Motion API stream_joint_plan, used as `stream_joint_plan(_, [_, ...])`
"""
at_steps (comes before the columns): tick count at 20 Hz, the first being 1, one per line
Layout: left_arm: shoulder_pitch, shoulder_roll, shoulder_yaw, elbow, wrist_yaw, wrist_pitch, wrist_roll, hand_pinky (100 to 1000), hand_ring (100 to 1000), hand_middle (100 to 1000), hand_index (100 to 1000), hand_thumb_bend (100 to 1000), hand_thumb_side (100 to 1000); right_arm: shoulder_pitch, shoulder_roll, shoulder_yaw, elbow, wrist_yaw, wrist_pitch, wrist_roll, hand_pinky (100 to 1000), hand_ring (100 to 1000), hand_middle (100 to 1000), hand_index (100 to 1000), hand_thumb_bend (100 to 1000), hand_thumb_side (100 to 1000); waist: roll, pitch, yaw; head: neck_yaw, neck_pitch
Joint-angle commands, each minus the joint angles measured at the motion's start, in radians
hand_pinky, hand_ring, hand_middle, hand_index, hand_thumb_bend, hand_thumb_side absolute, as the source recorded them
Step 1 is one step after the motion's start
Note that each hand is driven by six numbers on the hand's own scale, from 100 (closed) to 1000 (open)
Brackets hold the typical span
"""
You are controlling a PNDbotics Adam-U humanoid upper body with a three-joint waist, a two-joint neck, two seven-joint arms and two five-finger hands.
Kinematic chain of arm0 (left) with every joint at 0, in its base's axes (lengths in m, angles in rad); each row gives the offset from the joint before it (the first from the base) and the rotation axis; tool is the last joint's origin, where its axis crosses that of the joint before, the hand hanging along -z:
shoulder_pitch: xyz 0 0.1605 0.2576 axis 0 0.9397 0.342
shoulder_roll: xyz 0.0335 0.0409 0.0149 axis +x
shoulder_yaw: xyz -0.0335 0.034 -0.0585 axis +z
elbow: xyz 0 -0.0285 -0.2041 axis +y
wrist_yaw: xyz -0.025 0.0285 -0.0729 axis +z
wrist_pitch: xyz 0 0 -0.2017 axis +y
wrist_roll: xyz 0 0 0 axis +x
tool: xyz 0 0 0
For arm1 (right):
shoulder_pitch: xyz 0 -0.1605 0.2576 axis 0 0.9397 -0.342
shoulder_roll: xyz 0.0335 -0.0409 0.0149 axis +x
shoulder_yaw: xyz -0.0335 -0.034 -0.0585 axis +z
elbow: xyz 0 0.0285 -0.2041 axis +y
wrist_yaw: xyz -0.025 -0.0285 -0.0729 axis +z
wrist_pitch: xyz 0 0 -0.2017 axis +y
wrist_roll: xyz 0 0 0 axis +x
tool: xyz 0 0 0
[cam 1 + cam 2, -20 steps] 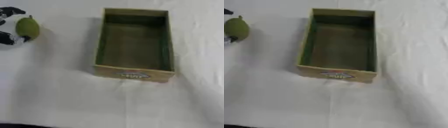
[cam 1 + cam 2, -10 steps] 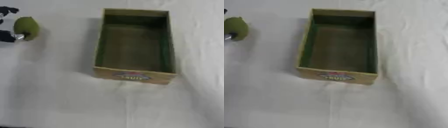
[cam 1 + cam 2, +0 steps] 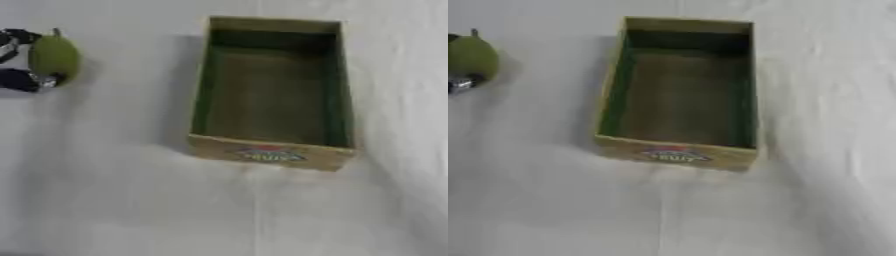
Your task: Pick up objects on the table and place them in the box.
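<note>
1. Counting the task's things: one box (image 3: 271,95), one green fruit (image 3: 54,57), nothing more to be made out on the white table cover (image 3: 122,200).
2. Standing open-topped on the cover, right of centre in the left eye view: a long cardboard box with dark green inner walls and a coloured label on its near end wall; nothing visible inside.
3. Sitting well apart from the box, off to its left near the upper left edge: a green, oval fruit with a short stem pointing away from the camera.
4. Showing only in part at the far left edge: one left hand (image 3: 16,80), black with silver pieces, coming in from the left.
5. Curling round the fruit: dark fingers above and below its left side, fingertips touching its skin, so a hand closed on the fruit.
6. Cannot tell whether the fruit rests on the cover or hangs just above it.
7. Appearing in neither view: the right hand.
</note>
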Motion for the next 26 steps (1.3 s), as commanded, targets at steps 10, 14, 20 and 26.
stream_joint_plan(10, [-0.014,0.020,0.002,-0.034,0.054,-0.047,-0.029,551,679,697,829,375,100,0.002,-0.016,-0.013,-0.021,0.000,0.021,-0.027,877,812,636,845,100,470,0.005,-0.025,-0.002,0.002,-0.004])
stream_joint_plan(14, [-0.011,0.022,-0.006,-0.046,0.084,-0.035,0.017,316,538,617,750,328,100,0.005,-0.015,-0.014,-0.021,0.000,0.026,-0.032,878,812,634,844,100,470,0.006,-0.030,-0.002,0.001,0.003])
stream_joint_plan(20, [-0.009,0.025,-0.013,-0.072,0.146,-0.024,0.095,144,437,522,653,354,100,0.012,-0.014,-0.016,-0.021,-0.002,0.029,-0.039,879,809,629,845,100,470,0.005,-0.035,-0.001,-0.005,0.009])
stream_joint_plan(26, [-0.003,0.031,-0.034,-0.120,0.154,-0.037,0.161,100,372,478,606,356,100,0.017,-0.014,-0.018,-0.021,-0.003,0.031,-0.044,879,807,627,845,100,525,0.005,-0.040,-0.001,-0.005,0.016])
